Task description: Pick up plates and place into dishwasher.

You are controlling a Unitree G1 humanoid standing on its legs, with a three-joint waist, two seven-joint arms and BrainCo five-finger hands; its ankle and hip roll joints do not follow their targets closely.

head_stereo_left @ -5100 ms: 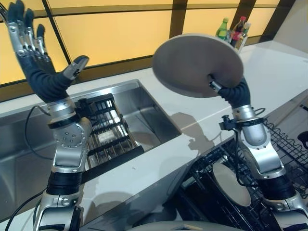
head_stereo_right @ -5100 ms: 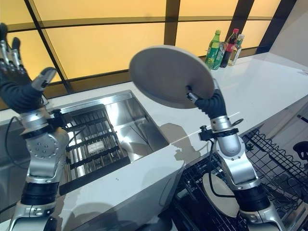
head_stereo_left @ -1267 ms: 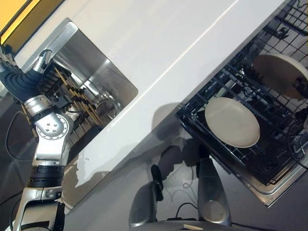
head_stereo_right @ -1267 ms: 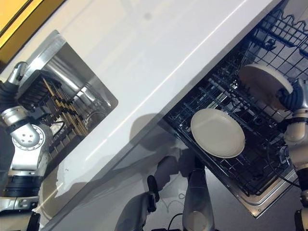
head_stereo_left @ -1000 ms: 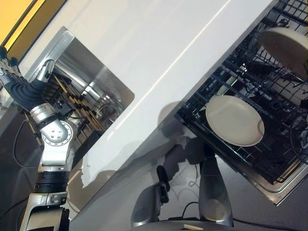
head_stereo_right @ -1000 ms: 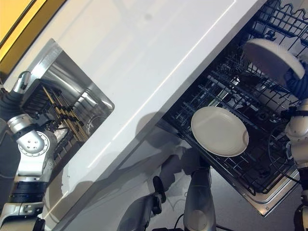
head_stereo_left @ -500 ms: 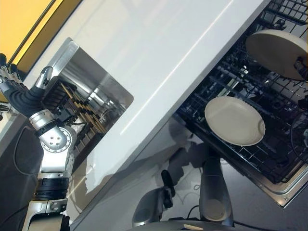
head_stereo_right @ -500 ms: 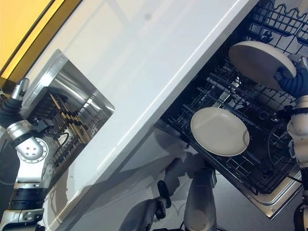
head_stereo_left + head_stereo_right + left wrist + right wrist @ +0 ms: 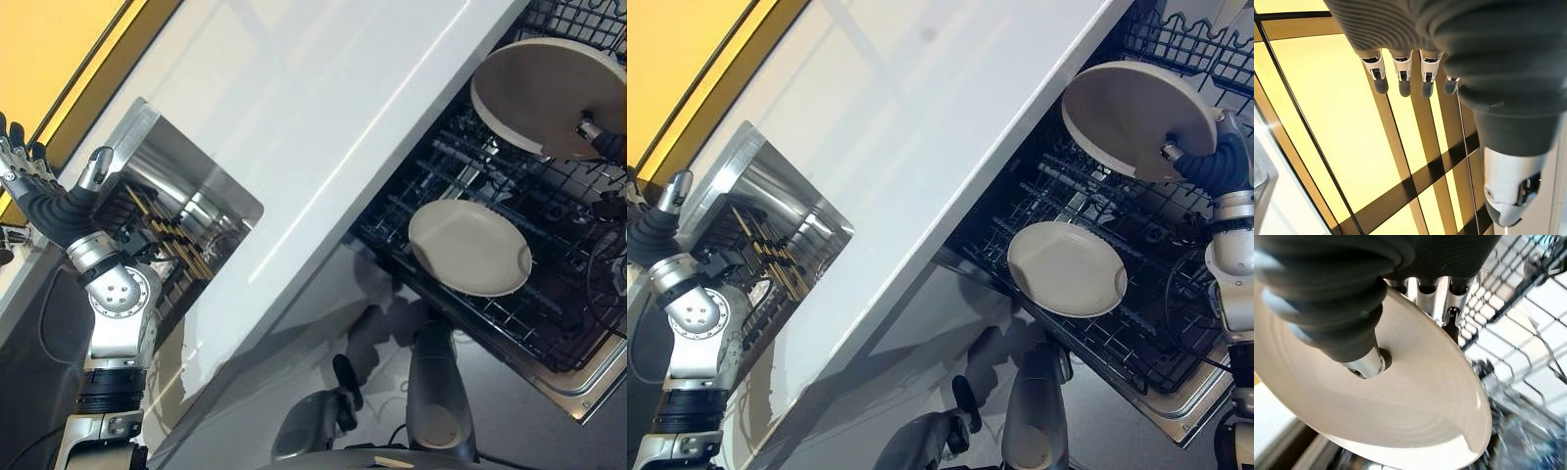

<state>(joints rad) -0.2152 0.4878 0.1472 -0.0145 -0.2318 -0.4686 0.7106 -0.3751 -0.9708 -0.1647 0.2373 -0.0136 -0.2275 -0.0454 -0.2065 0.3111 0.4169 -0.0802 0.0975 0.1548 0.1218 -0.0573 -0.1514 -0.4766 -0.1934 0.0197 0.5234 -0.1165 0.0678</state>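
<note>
Plate (image 9: 1132,116) pinched between right hand (image 9: 1205,162) thumb and fingers (image 9: 1442,301) (tilted)

Pretty clearly a kitchen: a white counter (image 9: 323,108) is seen with a steel sink (image 9: 176,206) set in, and an open dishwasher rack (image 9: 1136,323) below.
</note>
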